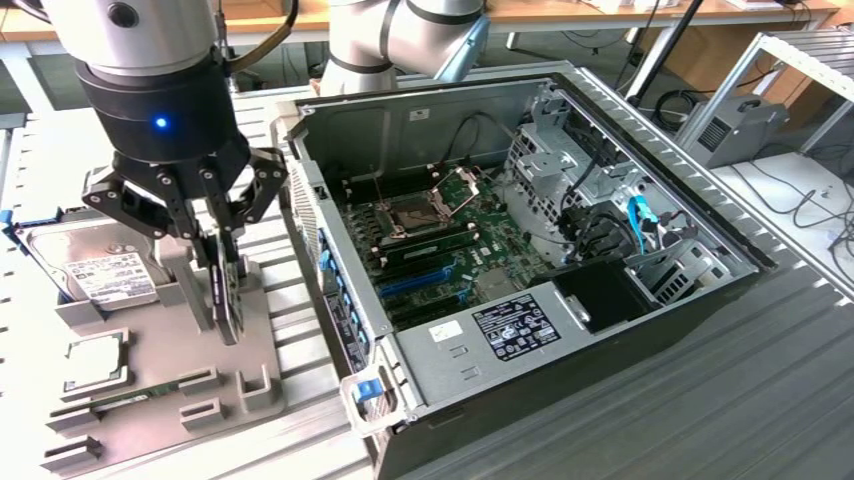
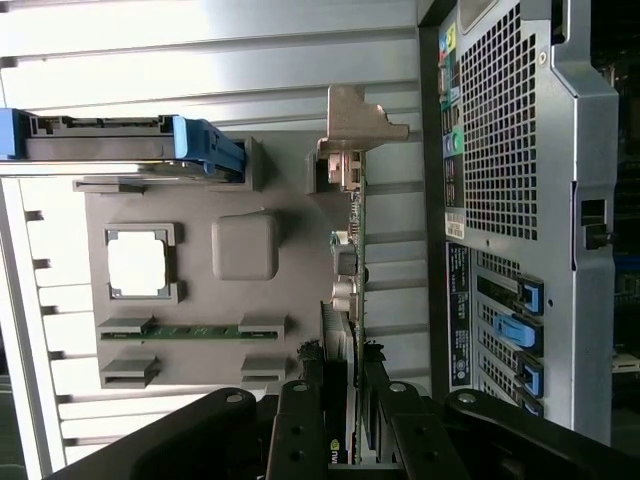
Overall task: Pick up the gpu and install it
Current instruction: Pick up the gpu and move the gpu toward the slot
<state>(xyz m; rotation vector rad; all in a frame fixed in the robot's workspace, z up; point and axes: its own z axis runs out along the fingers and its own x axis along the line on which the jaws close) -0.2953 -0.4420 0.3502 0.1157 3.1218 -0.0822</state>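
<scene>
The gpu (image 1: 230, 305) stands on edge at the right side of the grey holder tray (image 1: 260, 375), a thin card with its lower end down at the tray. My gripper (image 1: 218, 265) comes straight down onto its top edge, and the fingers close against both faces of the card. In the wrist view the gpu (image 2: 345, 265) runs away from me edge-on, its silver end bracket (image 2: 355, 125) at the far end. The gripper (image 2: 343, 390) straddles the card, and its black fingers (image 2: 300, 425) press in from either side.
The open computer case (image 1: 441, 95) lies on the exterior view's right of the tray, with its perforated back panel (image 2: 510, 200) close beside the card. On the tray sit a hard drive (image 1: 100, 265), a processor (image 1: 94, 360) and a memory stick (image 1: 134, 392).
</scene>
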